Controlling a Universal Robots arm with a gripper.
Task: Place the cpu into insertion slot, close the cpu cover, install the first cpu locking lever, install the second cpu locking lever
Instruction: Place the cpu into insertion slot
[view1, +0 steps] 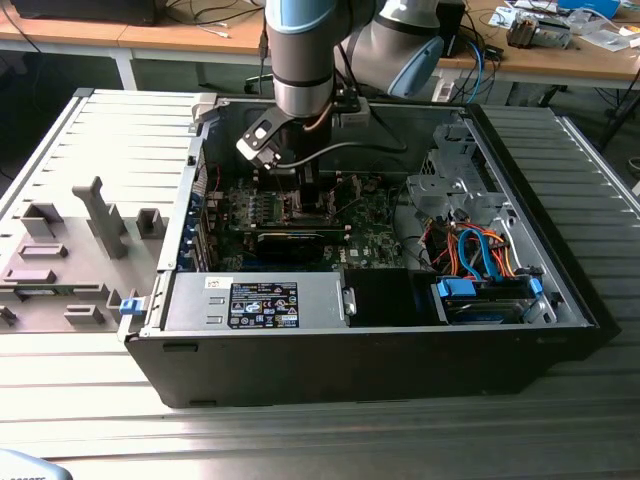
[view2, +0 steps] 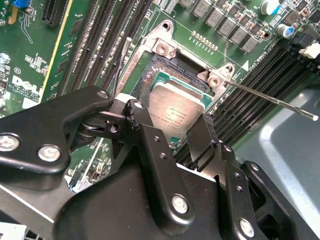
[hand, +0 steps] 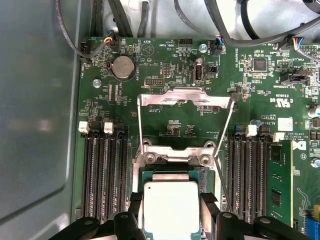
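In the exterior view my gripper (view1: 290, 182) reaches down into the open computer case over the green motherboard (view1: 375, 240). The cpu (hand: 170, 207), a silvery square chip, sits between my fingers (hand: 134, 212) in both wrist views. It is at or just above the insertion slot (view2: 159, 70), whose dark inside and metal rim show beyond the cpu (view2: 175, 112). My gripper (view2: 172, 125) is shut on the chip's two sides. The cpu cover (hand: 185, 97) stands swung open, away from the slot. Two thin wire locking levers (view2: 270, 97) (view2: 122, 60) stick out unlatched.
Black memory slots (hand: 102, 175) flank the socket on both sides. Cables (hand: 240, 30) hang over the board's far edge. The case wall (hand: 35, 110) is close beside the board. A power supply (view1: 255, 305) and drive bays (view1: 485, 295) fill the case front.
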